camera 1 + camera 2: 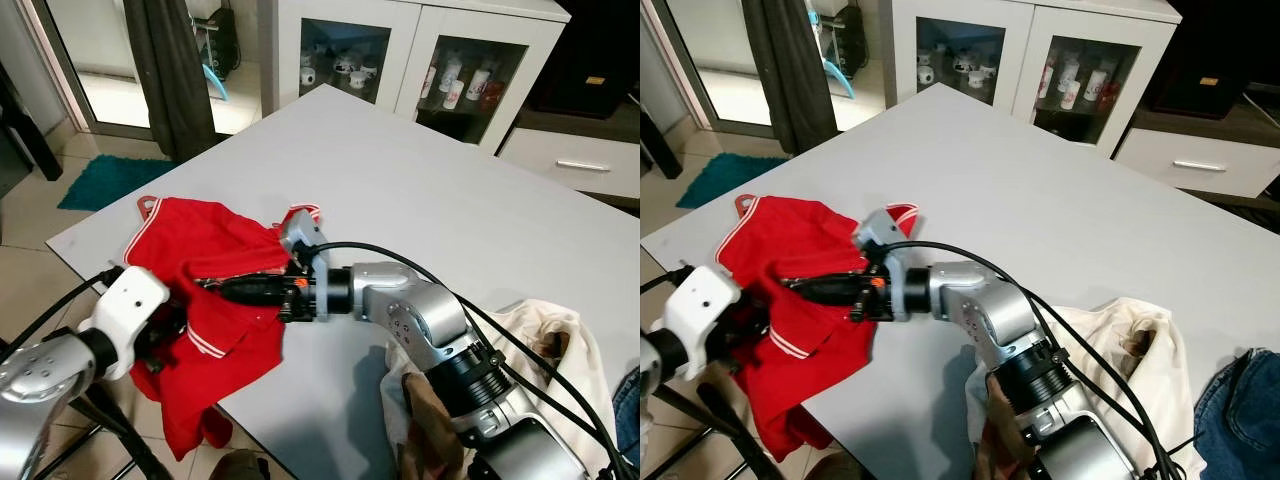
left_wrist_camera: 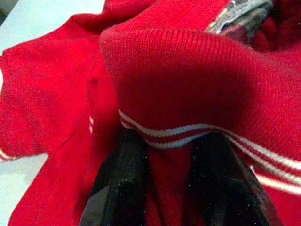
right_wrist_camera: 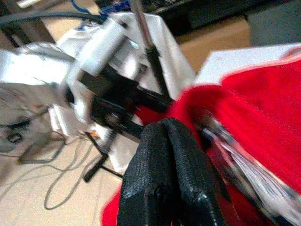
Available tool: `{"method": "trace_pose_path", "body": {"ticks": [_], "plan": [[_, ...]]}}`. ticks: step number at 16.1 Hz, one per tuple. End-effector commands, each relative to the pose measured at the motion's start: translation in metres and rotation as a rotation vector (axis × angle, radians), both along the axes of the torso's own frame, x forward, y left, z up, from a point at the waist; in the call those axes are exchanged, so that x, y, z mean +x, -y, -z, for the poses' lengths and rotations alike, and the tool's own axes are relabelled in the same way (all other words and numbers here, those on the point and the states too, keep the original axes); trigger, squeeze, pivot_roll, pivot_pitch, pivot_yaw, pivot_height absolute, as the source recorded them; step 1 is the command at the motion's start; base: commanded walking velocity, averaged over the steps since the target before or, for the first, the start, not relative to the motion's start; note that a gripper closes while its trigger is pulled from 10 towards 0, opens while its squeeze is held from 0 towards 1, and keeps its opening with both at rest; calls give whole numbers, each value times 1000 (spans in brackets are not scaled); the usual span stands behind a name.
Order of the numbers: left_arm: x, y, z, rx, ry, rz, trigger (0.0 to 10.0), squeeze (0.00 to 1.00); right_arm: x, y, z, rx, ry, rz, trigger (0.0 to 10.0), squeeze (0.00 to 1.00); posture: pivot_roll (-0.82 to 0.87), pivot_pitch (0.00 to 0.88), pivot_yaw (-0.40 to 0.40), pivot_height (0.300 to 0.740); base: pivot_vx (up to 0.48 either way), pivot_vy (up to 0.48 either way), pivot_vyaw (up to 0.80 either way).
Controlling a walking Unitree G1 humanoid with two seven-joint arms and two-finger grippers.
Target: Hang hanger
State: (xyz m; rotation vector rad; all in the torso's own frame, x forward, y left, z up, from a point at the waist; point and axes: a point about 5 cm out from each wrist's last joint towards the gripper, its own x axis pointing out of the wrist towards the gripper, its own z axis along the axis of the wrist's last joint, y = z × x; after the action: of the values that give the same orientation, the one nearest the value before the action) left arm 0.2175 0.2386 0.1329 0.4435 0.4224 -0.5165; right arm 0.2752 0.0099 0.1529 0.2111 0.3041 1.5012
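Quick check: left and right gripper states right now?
Left gripper: open at the red shirt, its fingers apart at the striped hem.
Right gripper: shut, fingers pressed together, reaching over the shirt; what it grips cannot be told.

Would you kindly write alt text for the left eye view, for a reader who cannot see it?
Both grippers meet at a red shirt hanging over the near corner of a white table: right gripper reaching in from the right, left arm from below. A cream garment lies right.
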Motion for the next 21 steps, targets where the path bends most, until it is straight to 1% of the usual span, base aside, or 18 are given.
{"method": "trace_pose_path", "body": {"ticks": [1,4,6,8,10,12,14,15,16,17,18,19,20,21], "plan": [[3,5,5,-4,-8,13,10000,0,-5,-5,-7,20,10,-43,10000,0,177,37,-47,740,0,0,0],[5,10,10,-13,-16,23,10000,0,-10,-13,-11,38,4,-70,10000,0,175,34,-45,740,0,0,0],[6,12,11,-16,-16,26,10000,0,-14,-16,-9,32,-9,-93,10000,0,174,34,-46,740,0,0,0],[7,12,12,-17,-15,26,10000,0,-18,-19,-2,0,-10,-112,10000,0,171,34,-47,740,0,0,0],[9,14,12,-20,-4,25,10000,0,-15,-24,31,-184,13,-53,10000,0,170,34,-51,740,0,0,0],[10,15,12,-21,1,23,10000,0,-14,-25,40,-248,38,-32,10000,0,169,33,-52,740,0,0,0],[11,14,12,-20,6,20,10000,0,-11,-25,53,-333,73,-5,10000,0,170,29,-52,740,0,0,0],[11,14,12,-18,10,19,10000,0,-8,-24,61,-393,103,25,10000,0,171,28,-52,740,0,0,0],[12,14,11,-18,14,18,10000,0,-4,-23,67,-431,119,67,10000,0,171,28,-52,740,0,0,0],[12,14,11,-17,16,17,10000,0,-1,-23,69,-448,124,99,10000,0,171,28,-52,740,0,0,0],[12,14,11,-15,19,17,10000,0,6,-20,72,-472,130,164,10000,0,171,28,-52,740,0,0,0],[12,14,11,-13,22,17,10000,0,17,-13,73,-484,124,267,10000,0,173,26,-51,740,0,0,0],[12,13,11,-8,24,18,10000,0,24,-9,72,-477,104,324,10000,0,172,26,-51,740,0,0,0],[12,13,12,-5,25,20,10000,0,27,-6,71,-472,97,344,10000,0,168,26,-49,740,0,0,0]]}}
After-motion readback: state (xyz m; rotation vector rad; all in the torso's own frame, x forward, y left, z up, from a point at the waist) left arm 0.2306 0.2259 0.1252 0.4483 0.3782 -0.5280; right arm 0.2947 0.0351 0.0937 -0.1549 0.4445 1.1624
